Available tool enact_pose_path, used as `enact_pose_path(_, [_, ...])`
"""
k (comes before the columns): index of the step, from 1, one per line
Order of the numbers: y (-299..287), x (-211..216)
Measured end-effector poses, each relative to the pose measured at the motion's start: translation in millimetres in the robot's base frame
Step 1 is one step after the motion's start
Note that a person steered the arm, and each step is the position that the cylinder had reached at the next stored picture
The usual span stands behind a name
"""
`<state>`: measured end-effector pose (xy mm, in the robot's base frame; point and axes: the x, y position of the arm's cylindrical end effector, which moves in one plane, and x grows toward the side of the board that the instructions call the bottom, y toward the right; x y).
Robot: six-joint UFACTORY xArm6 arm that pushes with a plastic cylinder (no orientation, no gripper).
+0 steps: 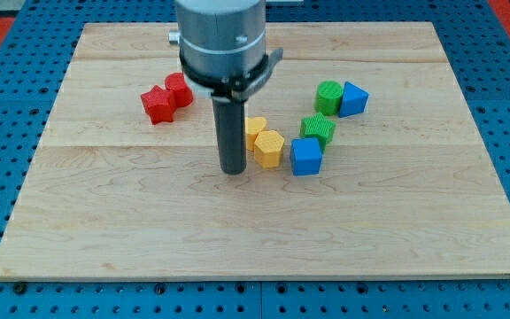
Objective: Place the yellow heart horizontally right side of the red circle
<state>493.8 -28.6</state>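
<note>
so the job is barely begun, as i read it. going from the view's left: two red blocks sit touching near the upper left of the wooden board (pixel 104 230), a red star (pixel 157 105) lower left and the red circle (pixel 180 89) just above and to its right. the space directly to the circle's right, where the yellow heart should end up, holds no block; the arm's grey body hangs in front of part of it.

next comes my tip (pixel 233 169), at the lower end of the dark rod, resting on the board just to the left of the yellow pair and a little below them. there is no pincer on this rig, only the rod, so nothing spreads or pinches.

the yellow heart (pixel 254 129) lies right beside the rod, partly hidden by it, touching a yellow hexagon (pixel 269 148) on its lower right. it sits well below and right of the circle, so it still has to travel upward.

further right: a green block (pixel 319 128) with a blue cube (pixel 306 156) touching beneath it, then a green cylinder (pixel 328 96) beside a blue block (pixel 353 98).

count: two red, two yellow, two green, two blue, eight in all.
</note>
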Motion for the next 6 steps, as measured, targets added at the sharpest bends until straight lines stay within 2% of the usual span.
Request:
enact_pose_path(1, [21.8,13.2])
enact_pose_path(2, [27.8,8.3])
enact_pose_path(5, [8.2,-92.7])
enact_pose_path(6, [3.9,-100.6])
